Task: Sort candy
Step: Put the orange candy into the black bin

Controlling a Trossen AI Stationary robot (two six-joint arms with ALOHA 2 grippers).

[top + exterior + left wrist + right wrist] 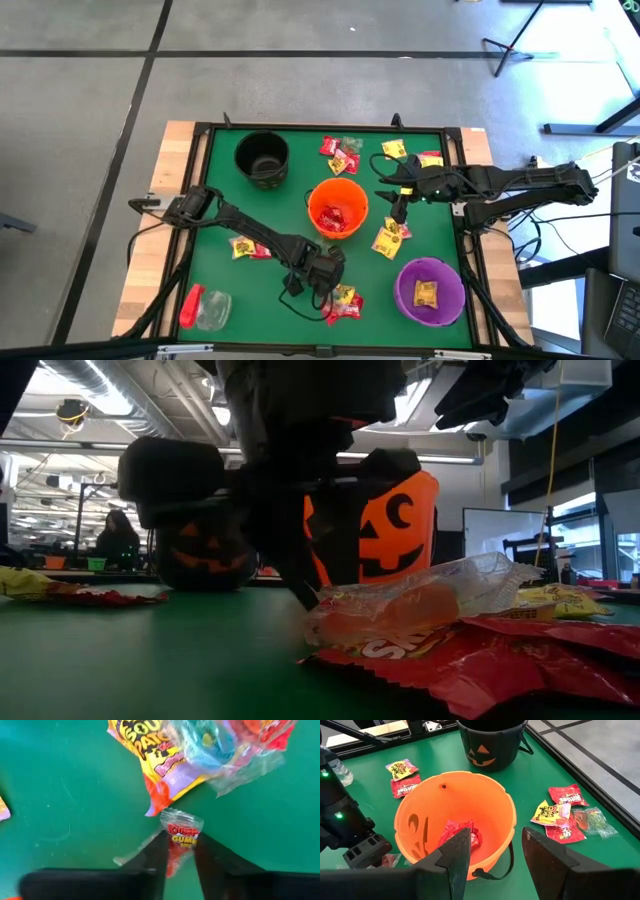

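Observation:
My left gripper [325, 283] is low over the table's near middle, shut on a small clear candy packet with red print [182, 831]. It stands beside a pile of red, yellow and clear candy [343, 303], which also shows in the left wrist view [200, 750] and the low view [450, 620]. My right gripper [399, 205] is open and empty, right of the orange bucket [337, 208]. That bucket holds red candy [462, 835]. More candy lies at the far side [340, 155], the far right [410, 155], the middle right [390, 238] and the left [248, 248]. My left gripper pinches the small clear packet between its two fingers [159, 855], by its lower part [176, 854]. The printed end [184, 826] sticks out past the fingertips. The fingers point down toward the table. Whether the packet is clear of the table, I cannot tell.
A black bucket [262, 158] stands at the far left. A purple bucket [430, 290] with a yellow packet inside stands at the near right. A red-capped clear jar [203, 308] lies at the near left. A raised dark frame [330, 128] runs around the green mat.

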